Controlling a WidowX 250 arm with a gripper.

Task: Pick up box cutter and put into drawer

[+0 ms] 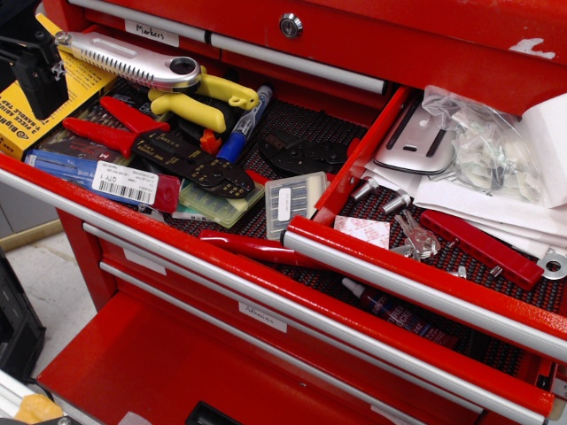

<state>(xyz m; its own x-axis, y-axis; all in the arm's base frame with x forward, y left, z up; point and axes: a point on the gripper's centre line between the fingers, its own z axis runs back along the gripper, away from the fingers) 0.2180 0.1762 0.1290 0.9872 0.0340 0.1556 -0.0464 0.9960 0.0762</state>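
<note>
- Box cutter lies in the wider left drawer, at its rear left, resting across the yellow-handled pliers and a yellow box. Round hole end points right, toward the pliers; the tapered end points up-left.
- Gripper: a black shape at the left edge, just beside the cutter's tapered end. Only part of it shows; cannot tell whether its fingers are apart or together. It does not look clamped on anything.
- Target drawer is open at right, chrome rail in front; white papers, plastic bags, keys and a flat red bar tool lie inside.
- Handling judgement: metal body, rigid, probably fairly heavy for its size; smooth silver flanks likely slippery.
- Best hold, in my estimate: across the narrow width at mid-body by the ribbed slot, near balance.
- Risk: it is perched on uneven clutter, so may tip or slide when touched.
</note>
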